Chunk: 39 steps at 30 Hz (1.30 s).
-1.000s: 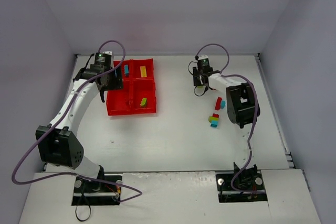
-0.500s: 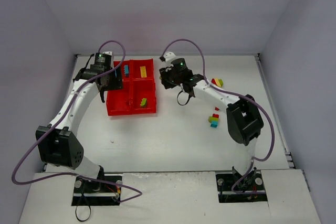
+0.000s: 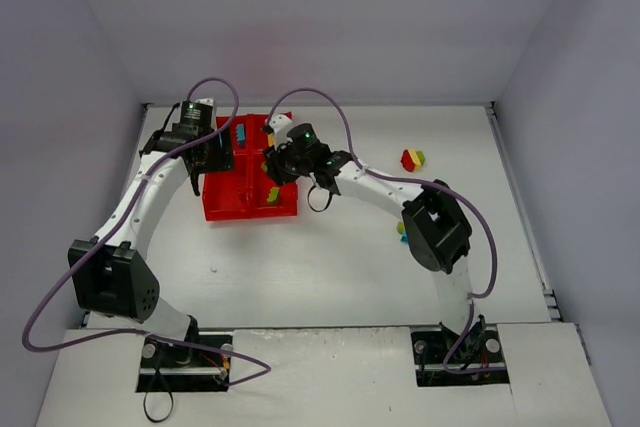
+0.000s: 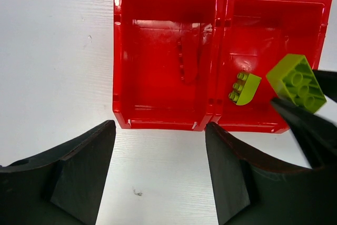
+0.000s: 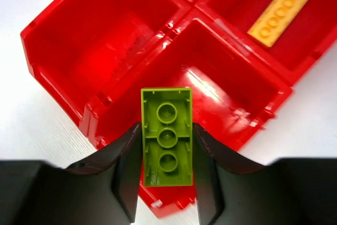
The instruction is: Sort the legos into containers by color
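Note:
The red tray [image 3: 225, 199] has four compartments. My right gripper [image 3: 277, 161] is shut on a green brick [image 5: 167, 136] and holds it above the tray's near-right compartment [image 5: 221, 77]. The held brick also shows in the left wrist view [image 4: 296, 82]. Another green brick [image 4: 245, 88] lies in that compartment [image 3: 272, 193]. A yellow flat brick [image 5: 281, 10] and a cyan brick [image 3: 240, 132] lie in the far compartments. My left gripper [image 3: 207, 154] is open and empty at the tray's left side; its fingers [image 4: 231, 177] frame bare table.
A red, yellow and green clump [image 3: 411, 158] lies on the table at the right. Another clump [image 3: 401, 231] is partly hidden by my right arm's elbow. The near-left compartment [image 4: 168, 61] holds a red brick. Walls close in the table on three sides.
My right arm has swung left from the loose bricks to above the tray, carrying the green brick. My left arm has not moved.

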{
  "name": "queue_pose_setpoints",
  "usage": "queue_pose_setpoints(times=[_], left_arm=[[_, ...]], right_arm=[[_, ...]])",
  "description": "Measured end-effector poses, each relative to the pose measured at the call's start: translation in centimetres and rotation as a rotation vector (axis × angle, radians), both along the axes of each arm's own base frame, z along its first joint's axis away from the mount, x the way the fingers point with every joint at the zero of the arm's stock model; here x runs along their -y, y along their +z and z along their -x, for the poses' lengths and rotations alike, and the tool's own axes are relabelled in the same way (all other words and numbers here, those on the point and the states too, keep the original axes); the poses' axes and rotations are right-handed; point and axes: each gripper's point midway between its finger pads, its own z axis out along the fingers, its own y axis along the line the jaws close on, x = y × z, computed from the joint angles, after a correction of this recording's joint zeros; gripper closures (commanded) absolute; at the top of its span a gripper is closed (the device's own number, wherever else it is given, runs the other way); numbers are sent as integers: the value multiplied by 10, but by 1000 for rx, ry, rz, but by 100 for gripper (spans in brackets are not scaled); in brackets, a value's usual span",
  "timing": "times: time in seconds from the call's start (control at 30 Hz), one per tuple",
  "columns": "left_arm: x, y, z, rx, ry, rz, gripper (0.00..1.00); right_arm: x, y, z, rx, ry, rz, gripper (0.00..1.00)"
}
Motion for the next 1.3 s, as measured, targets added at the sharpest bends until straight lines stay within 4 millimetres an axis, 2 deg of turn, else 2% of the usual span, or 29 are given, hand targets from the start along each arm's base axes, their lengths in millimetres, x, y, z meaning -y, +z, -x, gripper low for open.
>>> queue_pose_setpoints(times=[0.03,0.07,0.17,0.33,0.43,0.5,0.6,0.73,0.8,0.83,0.87,1.0,1.1,1.17,1.3], left_arm=[[0,-1,0,-2,0,0,37],[0,-2,1,-4,0,0,37],[0,-4,2,-11,0,0,37],[0,-4,2,-10,0,0,37],[0,-4,2,-10,-1,2,37],[1,-4,2,-11,-5,6,37],[4,-4,2,-10,-12,16,37],[7,-4,0,-6,-21,25,37],[10,-4,-2,-6,-28,28,37],[12,-5,-3,-5,-32,29,37],[15,-6,-5,-6,-38,31,37],[29,-7,-10,-11,-70,37,37],[41,-9,-14,-13,-97,39,37],[48,-11,-15,-18,-112,40,37],[57,-13,-15,-24,-135,41,37]], right_arm=[[-3,-4,0,-9,0,-1,48],[-5,-8,0,-14,2,3,38],[-7,-13,3,-28,2,9,28],[0,-11,-7,-10,-40,18,26],[17,-8,-19,1,-95,27,27],[41,-5,-28,-4,-158,33,29],[92,4,-49,-11,-306,27,30],[187,14,-69,-36,-575,29,31],[234,13,-70,-55,-705,29,31],[272,7,-63,-87,-806,40,32],[278,5,-61,-95,-824,44,32],[325,-10,-47,-158,-950,53,32],[354,-19,-47,-195,-1013,62,34],[367,-22,-51,-210,-1026,66,36],[385,-34,-73,-227,-1024,93,38]])
